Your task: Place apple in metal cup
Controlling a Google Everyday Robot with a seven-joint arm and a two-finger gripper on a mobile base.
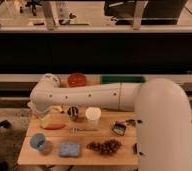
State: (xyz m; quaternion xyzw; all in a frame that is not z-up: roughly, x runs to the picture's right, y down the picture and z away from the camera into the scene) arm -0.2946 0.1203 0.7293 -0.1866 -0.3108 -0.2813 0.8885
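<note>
My gripper (pixel 41 113) hangs from the white arm at the table's back left corner, well above the tabletop. A yellowish-orange patch (pixel 51 119) shows right beside and below it; I cannot tell whether it is the apple, which is otherwise hidden by the gripper. The metal cup (pixel 74 114), small, dark and shiny, stands upright right of the gripper and apart from it. A taller white cup (pixel 93 118) stands just right of the metal cup.
An orange carrot (pixel 54 127) lies below the gripper. A blue cup (pixel 38 142), a blue sponge (pixel 69 149) and grapes (pixel 105 146) sit along the wooden table's front edge (pixel 79 161). Dark items (pixel 120 128) lie right. A red bowl (pixel 77 79) sits behind the arm.
</note>
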